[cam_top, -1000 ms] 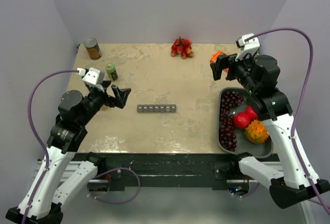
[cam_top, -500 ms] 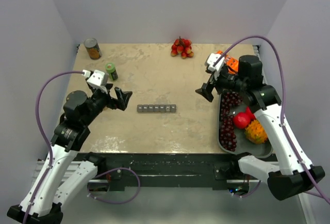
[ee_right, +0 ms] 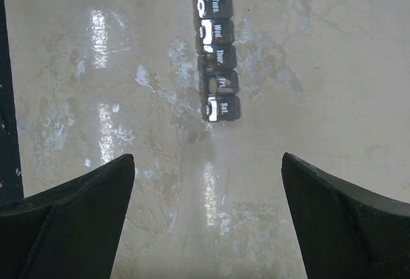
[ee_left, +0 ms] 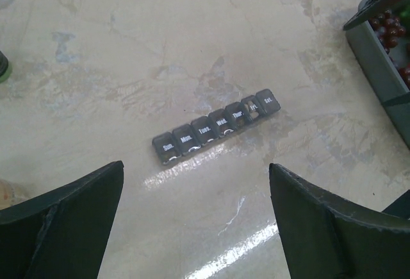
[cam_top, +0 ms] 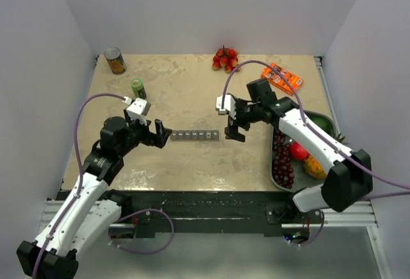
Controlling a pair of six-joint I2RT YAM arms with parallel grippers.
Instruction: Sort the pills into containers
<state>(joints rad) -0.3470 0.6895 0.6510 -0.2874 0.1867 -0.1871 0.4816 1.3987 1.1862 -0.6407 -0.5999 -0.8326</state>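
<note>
Well, the left gripper and right gripper both gape wide at either end of the containers; I'd say a clumsy nudge could skid that strip.

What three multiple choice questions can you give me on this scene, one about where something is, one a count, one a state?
1. Where does the pill organiser lie?
A. in the middle of the table, between the two grippers
B. at the far left corner
C. overhanging the near edge

2. How many day-labelled compartments does it have?
A. five
B. seven
C. ten

3. How do the left gripper and the right gripper stand?
A. both shut on the organiser
B. one open, one shut
C. both open, holding nothing

Answers:
1 A: the overhead view shows it between the two arms' fingers.
2 B: the lids read Sun through Sat.
3 C: both wrist views show spread fingers with nothing between them.
</note>
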